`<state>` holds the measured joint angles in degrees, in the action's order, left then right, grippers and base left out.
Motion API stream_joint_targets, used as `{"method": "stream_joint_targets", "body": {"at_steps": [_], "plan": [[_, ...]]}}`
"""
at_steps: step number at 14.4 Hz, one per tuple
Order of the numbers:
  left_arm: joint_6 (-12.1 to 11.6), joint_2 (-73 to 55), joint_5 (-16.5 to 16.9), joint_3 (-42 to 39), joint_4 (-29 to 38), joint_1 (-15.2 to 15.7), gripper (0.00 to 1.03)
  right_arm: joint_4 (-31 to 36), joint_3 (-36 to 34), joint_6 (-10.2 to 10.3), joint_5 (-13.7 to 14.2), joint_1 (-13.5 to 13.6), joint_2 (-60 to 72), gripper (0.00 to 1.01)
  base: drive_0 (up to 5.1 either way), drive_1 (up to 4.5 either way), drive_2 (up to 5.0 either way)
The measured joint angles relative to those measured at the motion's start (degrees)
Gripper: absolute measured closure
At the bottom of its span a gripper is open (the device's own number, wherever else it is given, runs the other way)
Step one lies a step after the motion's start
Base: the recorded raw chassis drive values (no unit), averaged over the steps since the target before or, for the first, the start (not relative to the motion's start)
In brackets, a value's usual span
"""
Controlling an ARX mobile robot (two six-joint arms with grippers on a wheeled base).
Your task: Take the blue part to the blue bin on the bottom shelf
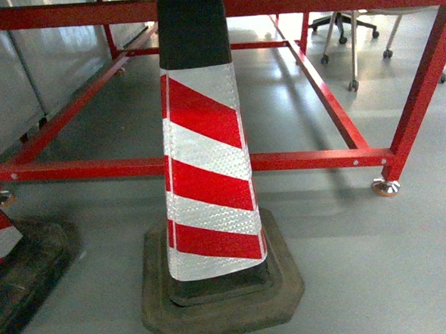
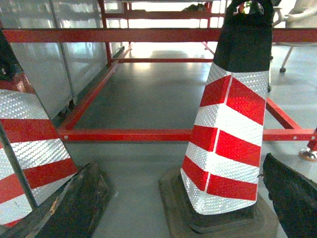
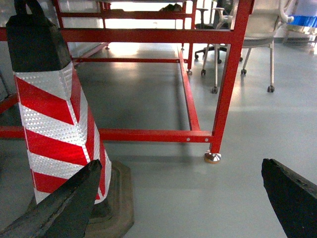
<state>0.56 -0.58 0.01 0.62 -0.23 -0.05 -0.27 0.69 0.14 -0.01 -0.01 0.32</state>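
Black finger tips frame the bottom corners of both wrist views: our left gripper (image 2: 181,208) and our right gripper (image 3: 185,203) each hold their fingers spread wide apart, with nothing between them. Just ahead of us stands a red-and-white striped traffic cone (image 1: 206,168) on a worn rubber base, and a second cone (image 1: 0,241) sits at our left edge, cut off by the frame. Behind them runs a red steel frame (image 1: 298,160) on levelling feet, and beyond that, office chairs (image 3: 257,39) on the grey floor (image 1: 365,264).

Neither the blue part, the blue bin nor the bottom shelf appears in any view, so we cannot say which way the part lies, how its long axis runs, or which arm is nearer. We judge that the base must first turn or drive to find them.
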Motion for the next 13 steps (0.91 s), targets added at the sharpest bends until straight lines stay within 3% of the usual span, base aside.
{"method": "stream_joint_targets", "body": {"at_steps": [13], "plan": [[0.0, 0.0, 0.0, 0.0, 0.0, 0.0, 0.05, 0.0, 0.0, 0.0, 0.0, 0.0, 0.0, 0.03, 0.0, 0.00, 0.0]]}}
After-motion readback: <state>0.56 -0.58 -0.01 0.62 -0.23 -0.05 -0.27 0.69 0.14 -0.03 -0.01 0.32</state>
